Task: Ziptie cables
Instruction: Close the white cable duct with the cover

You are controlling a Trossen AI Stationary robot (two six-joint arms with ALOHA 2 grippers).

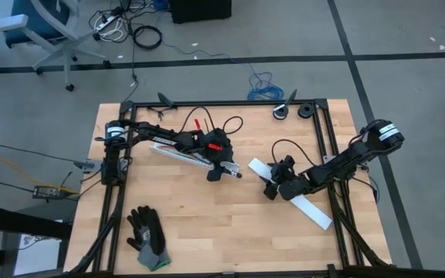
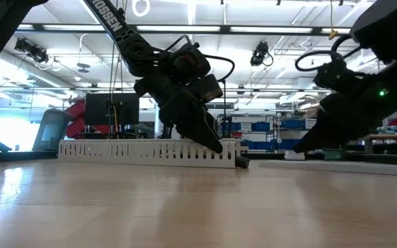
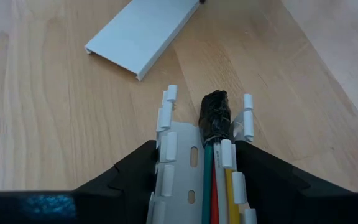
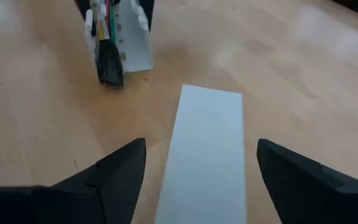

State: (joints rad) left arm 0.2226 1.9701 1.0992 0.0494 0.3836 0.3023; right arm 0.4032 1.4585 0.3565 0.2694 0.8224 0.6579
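Fingers of the left gripper (image 3: 194, 180) clamp the slotted white duct (image 3: 179, 149), the cables (image 3: 219, 180) running lengthwise inside toward 12 o'clock; right gripper (image 4: 201, 165), open, straddles the flat white cover strip (image 4: 204, 155); ziptie unseen

Layout: long white slotted plastic duct (image 1: 182, 154) lies on the light wooden table (image 1: 207, 224), left of centre. Bundle of thin green, red, white and yellow cables (image 3: 215, 180) lies inside the duct, its black-wrapped end (image 3: 215, 115) at the duct's open end. Flat white plastic cover strip (image 1: 300, 198) lies right of the duct, a small gap away. Pair of black-and-grey work gloves (image 1: 147, 235) rests near the table's front left.
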